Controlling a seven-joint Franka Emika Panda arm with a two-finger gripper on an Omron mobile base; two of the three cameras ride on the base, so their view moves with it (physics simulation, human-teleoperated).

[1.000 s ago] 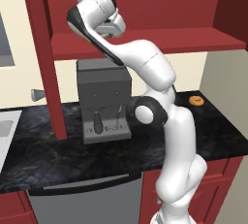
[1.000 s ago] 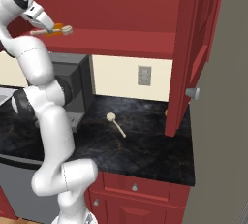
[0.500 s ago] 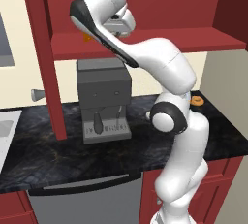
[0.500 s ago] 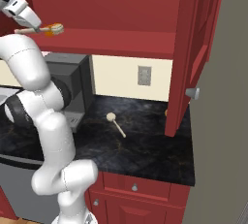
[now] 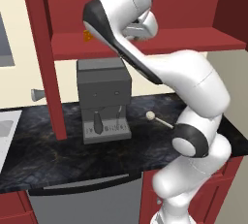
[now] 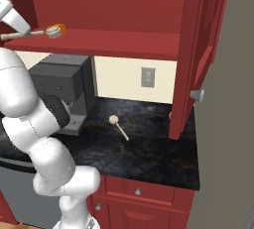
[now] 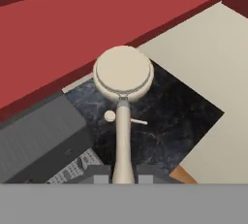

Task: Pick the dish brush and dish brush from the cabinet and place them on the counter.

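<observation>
Your end effector (image 7: pixel 122 172) is clamped on the handle end of one dish brush (image 7: pixel 123 80), held out past the cabinet shelf's (image 6: pixel 124 42) front edge. It looks light and stiff; the thin handle may pivot, so move gently. The other brush (image 6: pixel 119 126) lies mid-counter (image 6: pixel 149 158).

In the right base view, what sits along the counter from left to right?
Coffee machine → dish brush lying on the counter → open cabinet door.
</observation>
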